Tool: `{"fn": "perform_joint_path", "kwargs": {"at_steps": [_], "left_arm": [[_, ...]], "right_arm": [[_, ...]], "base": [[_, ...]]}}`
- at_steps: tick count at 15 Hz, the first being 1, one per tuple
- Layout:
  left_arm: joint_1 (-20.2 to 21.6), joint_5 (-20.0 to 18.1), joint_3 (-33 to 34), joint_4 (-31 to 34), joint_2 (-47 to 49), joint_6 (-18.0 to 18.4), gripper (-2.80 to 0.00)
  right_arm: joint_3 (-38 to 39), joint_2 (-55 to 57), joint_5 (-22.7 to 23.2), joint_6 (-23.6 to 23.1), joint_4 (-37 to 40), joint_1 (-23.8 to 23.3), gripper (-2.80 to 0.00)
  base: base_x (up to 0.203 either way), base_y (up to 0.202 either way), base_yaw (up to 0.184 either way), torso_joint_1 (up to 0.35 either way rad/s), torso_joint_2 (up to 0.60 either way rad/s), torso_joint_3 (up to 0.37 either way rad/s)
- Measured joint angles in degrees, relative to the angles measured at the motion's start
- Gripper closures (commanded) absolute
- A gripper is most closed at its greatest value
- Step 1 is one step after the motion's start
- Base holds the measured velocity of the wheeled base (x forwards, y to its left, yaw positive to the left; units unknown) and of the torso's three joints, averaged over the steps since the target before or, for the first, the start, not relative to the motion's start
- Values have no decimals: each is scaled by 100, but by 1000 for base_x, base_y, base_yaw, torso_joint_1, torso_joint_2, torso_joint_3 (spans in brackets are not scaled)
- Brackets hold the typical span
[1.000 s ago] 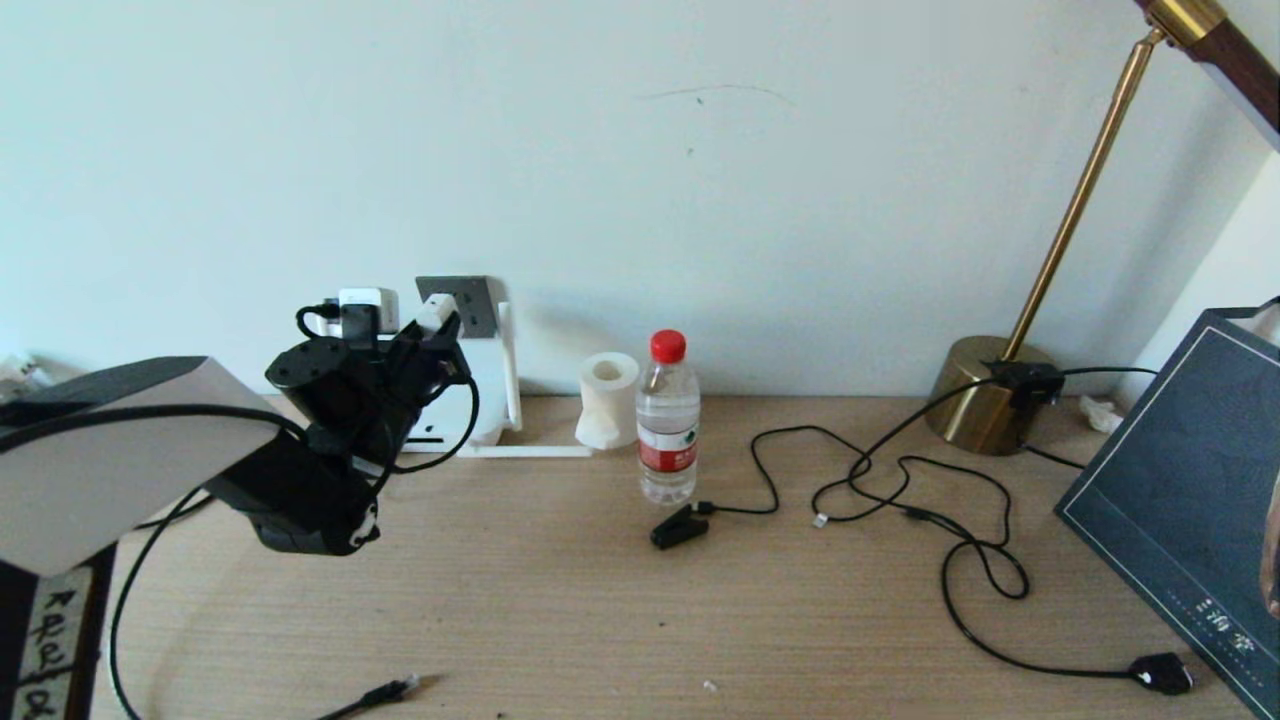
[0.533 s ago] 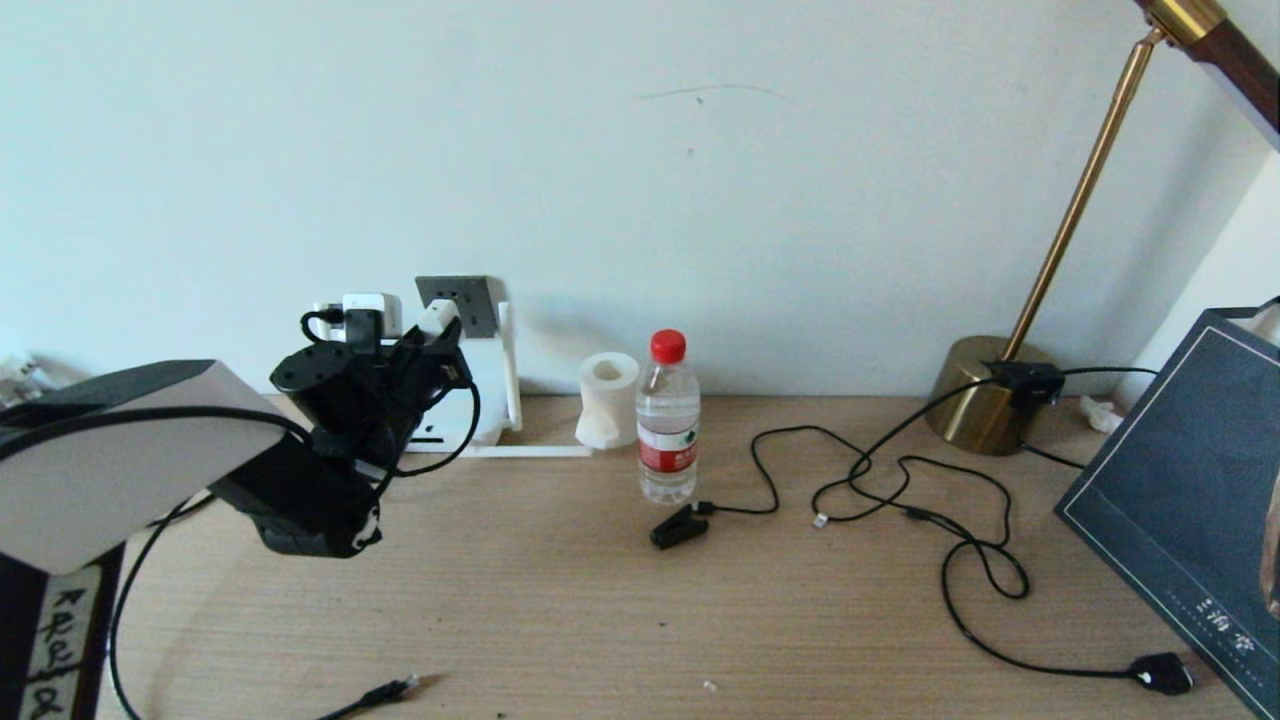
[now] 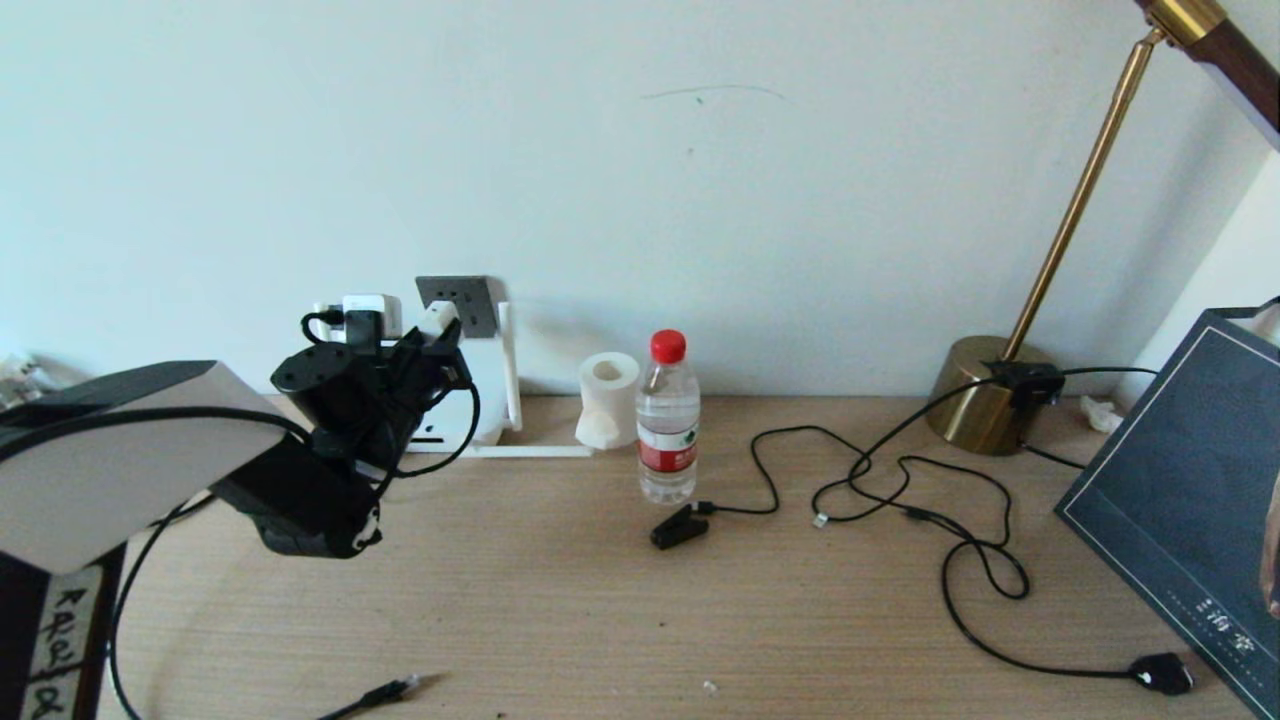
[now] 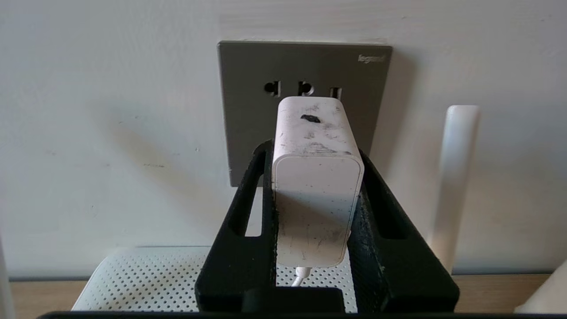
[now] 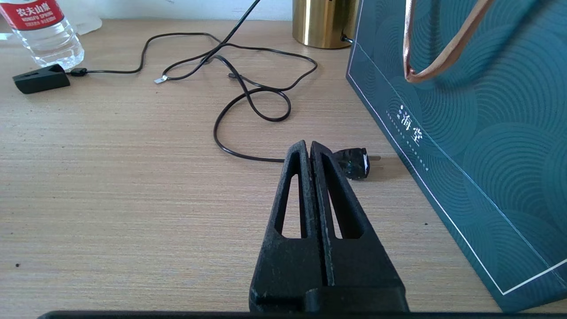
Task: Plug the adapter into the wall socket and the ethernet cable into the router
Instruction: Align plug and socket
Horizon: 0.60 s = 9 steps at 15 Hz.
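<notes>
Your left tool (image 4: 316, 177) holds the adapter (image 4: 315, 177) below the socket's (image 4: 248, 110) 12 o'clock holes; push misaligned and the prongs jam.

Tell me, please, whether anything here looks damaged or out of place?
The adapter, held in the left gripper at the wall socket, is scuffed, with a dark mark on its top. The ethernet cable lies unplugged at the table's near edge.
</notes>
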Motion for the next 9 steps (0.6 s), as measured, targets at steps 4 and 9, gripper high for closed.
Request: {"fn": "perform_joint_path", "kwargs": {"at_steps": [4,9], "left_arm": [[24,155,0,11,4,-15,0],[55,166,0,12,0,-17,0]], "right_arm": [[0,0,0,-2,0,0,0],[0,0,-2,-2,-2,0,0]], "base": [[0,0,0,0,0,0],[0,0,0,0,0,0]]}}
